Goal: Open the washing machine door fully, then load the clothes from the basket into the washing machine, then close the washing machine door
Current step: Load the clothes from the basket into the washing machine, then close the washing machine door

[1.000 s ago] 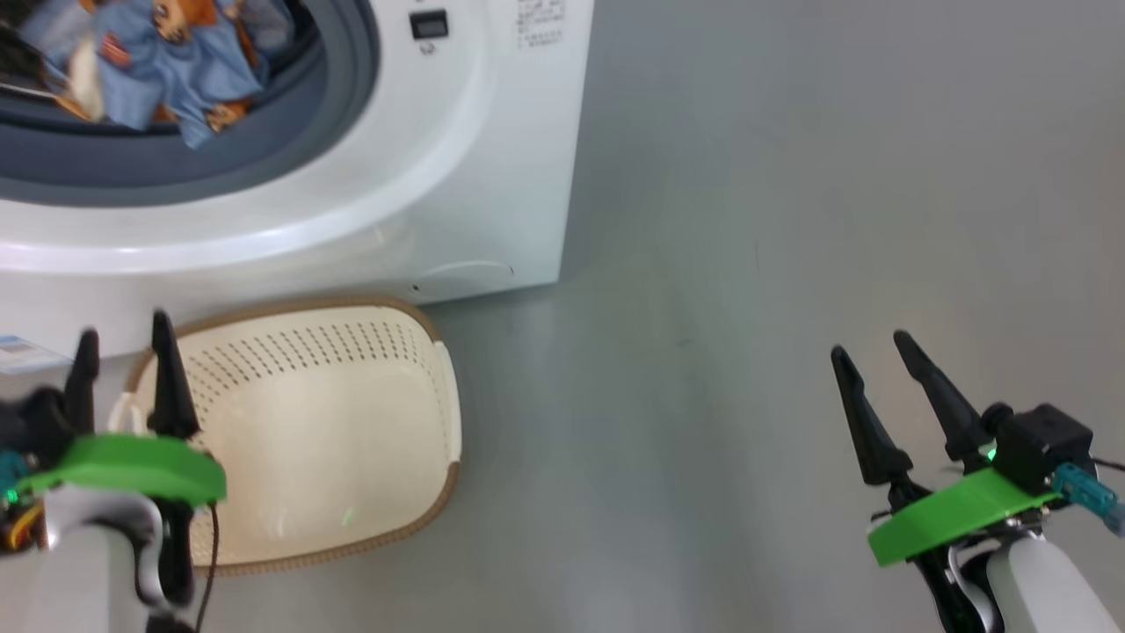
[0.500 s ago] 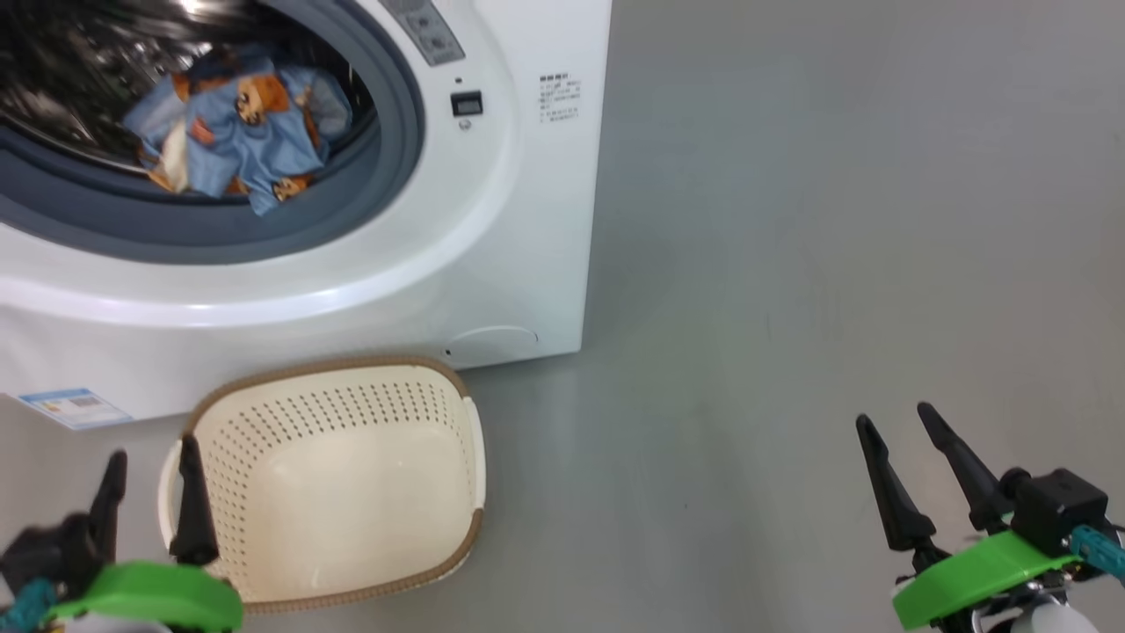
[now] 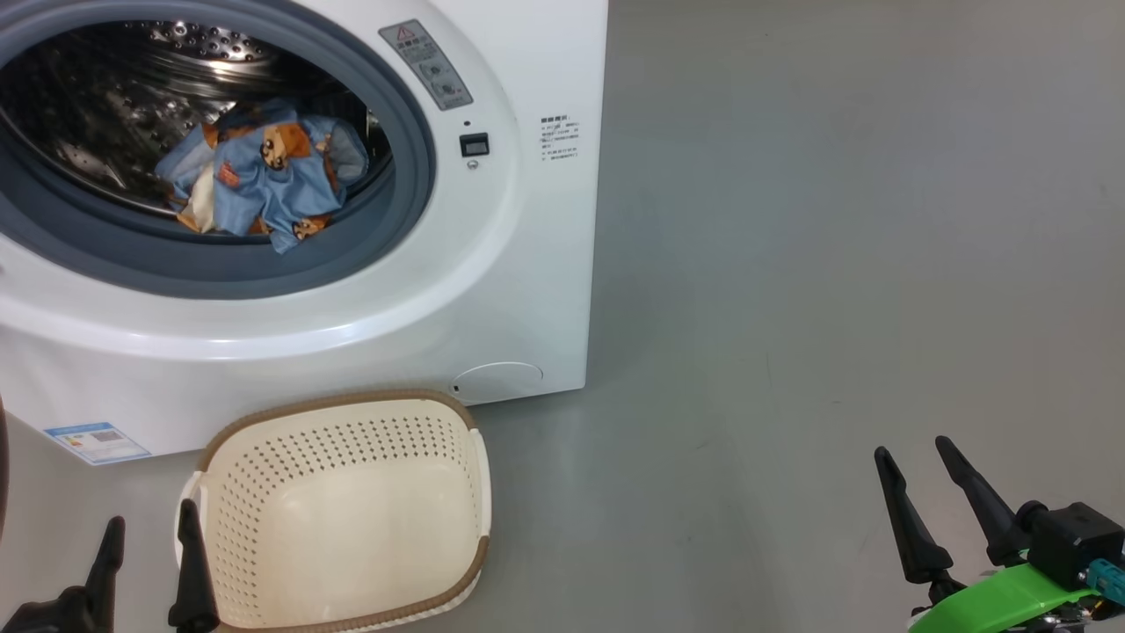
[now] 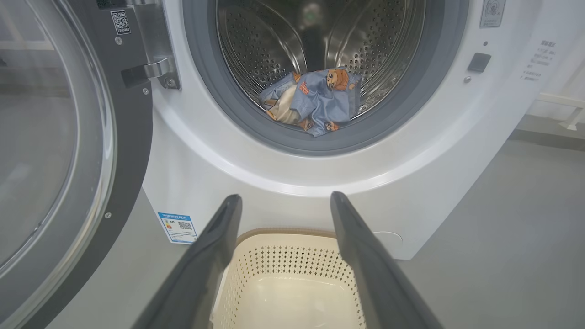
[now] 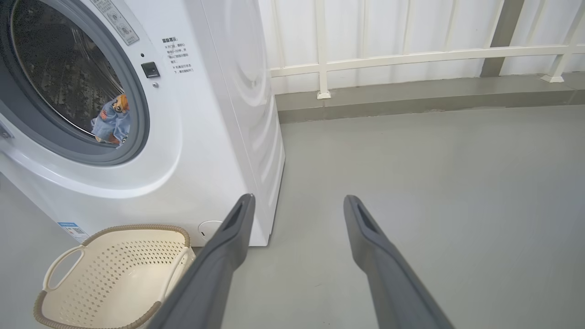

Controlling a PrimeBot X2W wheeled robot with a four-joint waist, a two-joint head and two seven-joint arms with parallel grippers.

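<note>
Blue clothes (image 4: 315,103) droop onto the grey gasket (image 4: 315,145), so we risk pinching them in the washing machine door (image 4: 128,151); our left gripper (image 4: 284,197) and right gripper (image 5: 298,197) gape empty.

Soft blue cartoon-printed clothes (image 3: 264,180) lie bundled inside the white front-loading washing machine (image 3: 527,264), its black-rimmed round glass door (image 4: 131,141) swung wide open, the cream perforated plastic basket (image 3: 343,403) empty just before it.

Blk tapered fingers (image 3: 910,527), green wrist plate (image 3: 993,602), blk cam block (image 3: 1077,545)
</note>
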